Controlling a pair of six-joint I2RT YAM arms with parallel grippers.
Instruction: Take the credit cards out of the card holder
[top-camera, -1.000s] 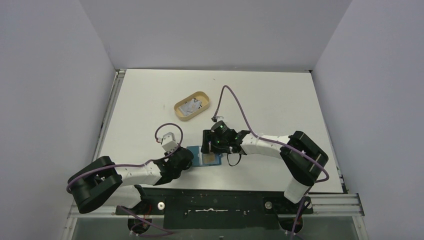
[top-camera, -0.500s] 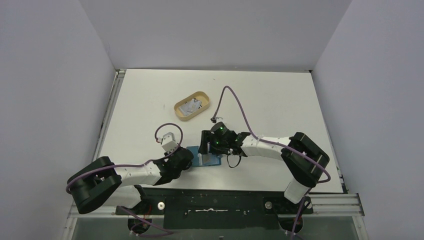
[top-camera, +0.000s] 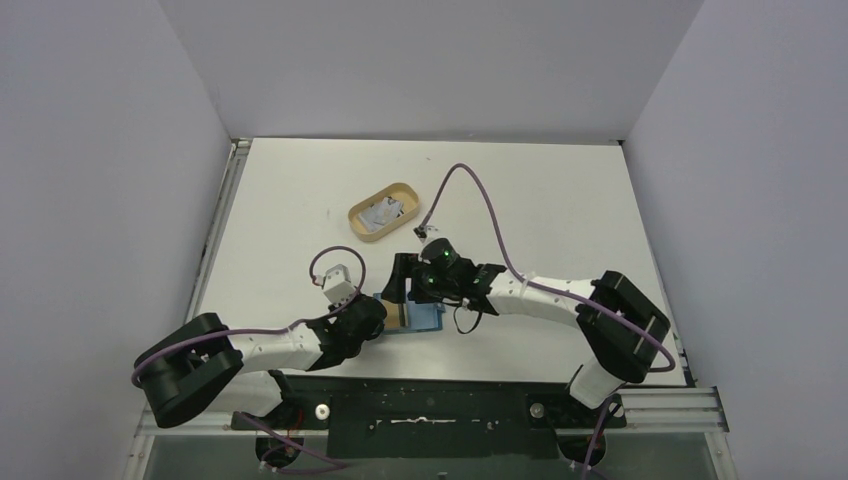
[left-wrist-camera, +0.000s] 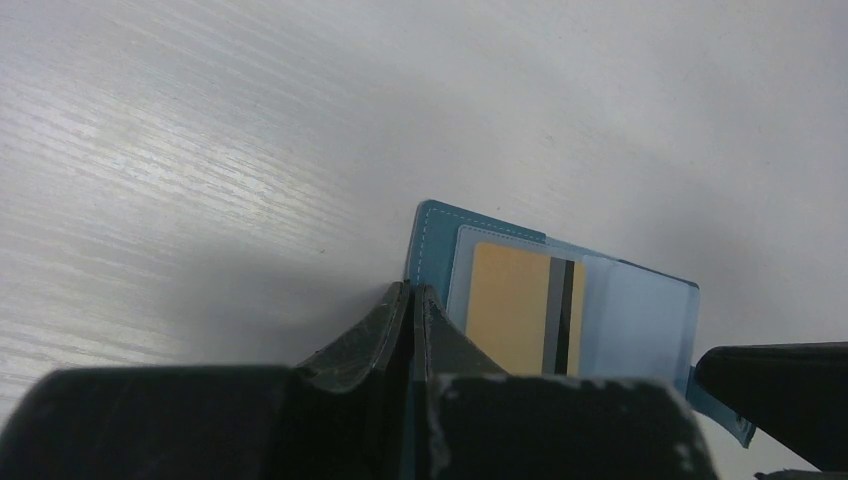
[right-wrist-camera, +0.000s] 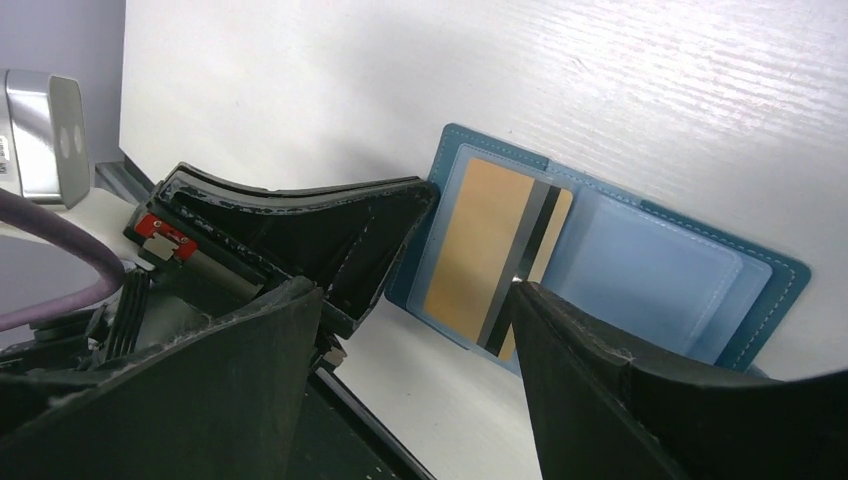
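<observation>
**Card holder** (right-wrist-camera: 640, 250): teal, with lighter blue pockets. It is being kept open and flat on the white table (top-camera: 560, 200), near the front edge and between the two arms, with the pockets being shown face up.

**Yellowish credit card** (right-wrist-camera: 475, 250): has a dark stripe along one side. It is being held in one pocket of the card holder and is not yet drawn out.

**Left gripper** (left-wrist-camera: 412, 295): the jaws are being pressed together on the edge of the card holder. A teal sliver is being seen between them.

**Right gripper** (right-wrist-camera: 415, 300): the jaws are being held apart over the card holder. One fingertip (right-wrist-camera: 540, 310) is being set at the striped side of the card; whether it is touching cannot be told.

**Oval tan tray** (top-camera: 366, 236): being kept farther back on the table, well apart from the card holder. Whitish-grey cards (top-camera: 381, 211) are being held inside it.
</observation>
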